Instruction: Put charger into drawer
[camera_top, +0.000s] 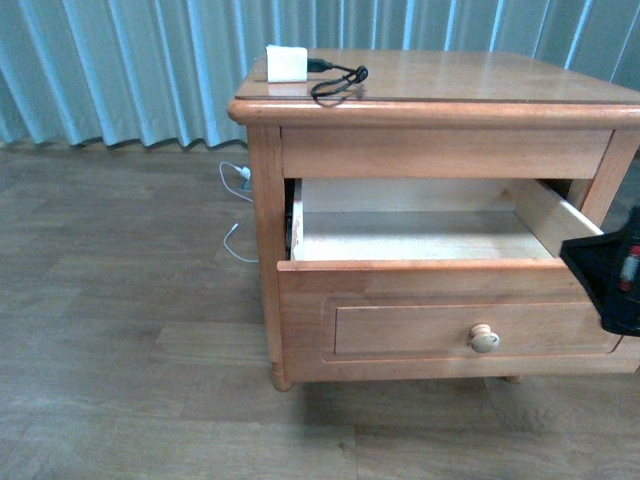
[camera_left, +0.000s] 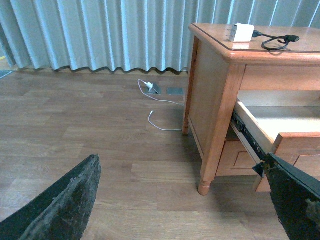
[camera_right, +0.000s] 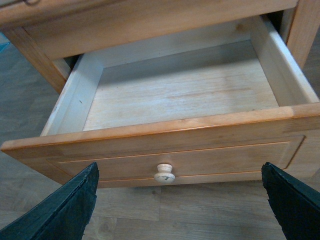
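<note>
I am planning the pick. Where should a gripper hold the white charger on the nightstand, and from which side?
Probably grip the charger by its white boxy body, coming from above: it sits near the left edge of the nightstand top. Close across the faces without the black cable, which leaves its right end in the front view.
</note>
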